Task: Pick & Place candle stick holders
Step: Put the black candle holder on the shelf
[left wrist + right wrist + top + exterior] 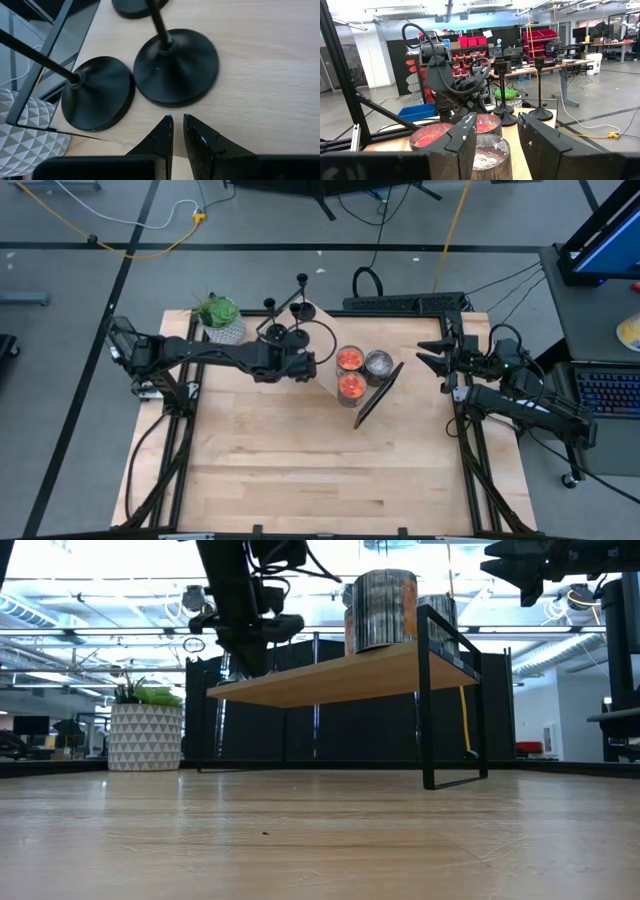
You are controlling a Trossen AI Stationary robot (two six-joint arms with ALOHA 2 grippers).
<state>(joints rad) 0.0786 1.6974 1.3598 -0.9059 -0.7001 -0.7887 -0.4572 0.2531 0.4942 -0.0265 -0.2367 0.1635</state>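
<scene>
Left gripper [177,120], fingers nearly together and empty, hung over two candle stick holders [176,65] on the shelf [330,675]; jar candles [350,360] crowded beside; right gripper [432,356] waited apart, fingers spread

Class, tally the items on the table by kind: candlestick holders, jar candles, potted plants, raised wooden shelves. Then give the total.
candlestick holders: 3
jar candles: 3 (2 red, 1 grey)
potted plant: 1
raised wooden shelf: 1
Total: 8
</scene>
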